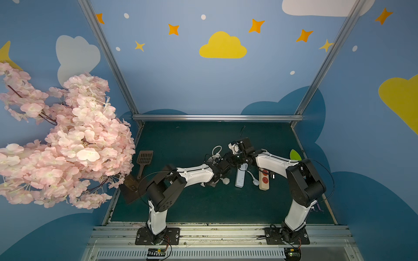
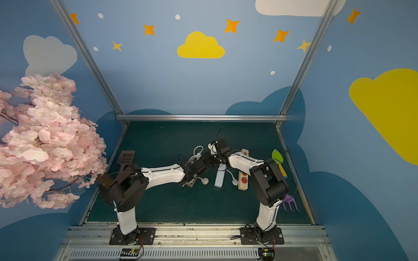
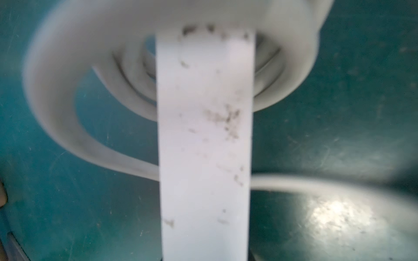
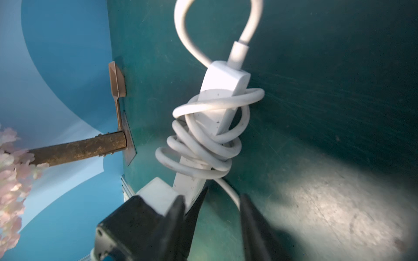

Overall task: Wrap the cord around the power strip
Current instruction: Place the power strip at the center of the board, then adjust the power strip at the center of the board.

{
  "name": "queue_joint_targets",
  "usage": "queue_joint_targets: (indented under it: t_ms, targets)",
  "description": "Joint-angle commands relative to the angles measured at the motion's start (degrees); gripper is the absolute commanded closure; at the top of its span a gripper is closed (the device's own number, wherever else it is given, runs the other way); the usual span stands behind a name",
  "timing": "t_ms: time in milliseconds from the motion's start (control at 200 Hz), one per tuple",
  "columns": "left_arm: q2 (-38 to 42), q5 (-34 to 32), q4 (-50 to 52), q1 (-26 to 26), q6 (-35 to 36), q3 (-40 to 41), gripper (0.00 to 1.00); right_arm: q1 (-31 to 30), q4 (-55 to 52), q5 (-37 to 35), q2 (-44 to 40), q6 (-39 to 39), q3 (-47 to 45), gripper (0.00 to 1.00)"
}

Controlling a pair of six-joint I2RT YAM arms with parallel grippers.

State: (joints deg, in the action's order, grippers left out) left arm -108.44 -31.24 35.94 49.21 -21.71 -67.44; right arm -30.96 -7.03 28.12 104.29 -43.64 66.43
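My left gripper (image 1: 221,161) is shut on the lower end of a white power strip (image 4: 222,95) and holds it above the mat. The white cord (image 4: 203,146) lies round the strip in several loose loops. It leaves the strip's far end in one open loop (image 1: 216,149). In the left wrist view the strip (image 3: 204,146) fills the middle, with blurred cord coils (image 3: 56,101) behind it. My right gripper (image 4: 222,210) is open just beside the held end. A free stretch of cord (image 4: 231,193) runs past its fingers, and nothing is gripped between them.
A pale power strip (image 1: 239,178) and a beige one with red sockets (image 1: 264,180) lie on the green mat (image 1: 203,203) below the arms. A white plug (image 1: 226,180) lies there too. A brown slotted scoop (image 1: 144,158) and the blossom tree's base (image 1: 131,187) are at left; a green trowel (image 2: 277,157) and purple rake (image 2: 290,202) at right.
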Motion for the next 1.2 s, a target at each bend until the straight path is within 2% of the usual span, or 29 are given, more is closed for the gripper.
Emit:
queue_joint_targets:
  t_ms: [0, 85, 210, 365, 571, 891, 951, 1116, 1196]
  targets:
    - [-1.2, 3.1, 4.2, 0.9, 0.9, 1.7, 0.84, 3.6, -0.8, 0.4, 1.2, -2.3, 4.7, 0.41]
    - [-1.2, 3.0, 4.1, 1.0, 0.8, 1.7, 0.82, 4.7, -2.2, 1.0, 3.2, -4.0, 6.7, 0.34]
    - [-1.2, 2.9, 3.9, 1.3, 0.4, 2.0, 0.78, 4.3, -0.6, 2.7, 5.6, -6.1, 9.4, 0.31]
    - [-0.7, 2.8, 3.7, 1.4, 0.4, 2.2, 0.74, 1.9, -1.4, 0.6, 9.2, -8.9, 12.2, 0.31]
    - [0.3, 2.4, 3.0, 1.7, 0.6, 2.8, 0.71, -0.6, -1.4, 1.3, 15.1, -11.9, 16.4, 0.28]
    - [2.1, 2.7, 2.5, 1.8, 2.1, 2.6, 0.67, -3.3, -9.6, -2.9, 20.5, -10.3, 22.7, 0.27]
    - [3.0, 2.8, 2.1, 1.8, 2.7, 2.7, 0.65, -3.6, -10.1, -3.0, 21.3, -10.3, 23.1, 0.32]
    - [6.2, 5.6, 1.4, 1.7, 4.2, 3.0, 0.57, -3.1, -2.6, -2.2, 21.9, -13.0, 18.6, 0.65]
    - [9.2, 9.5, 1.4, 1.2, 4.9, 3.1, 0.52, -2.9, 0.0, -1.2, 22.3, -11.7, 17.5, 0.69]
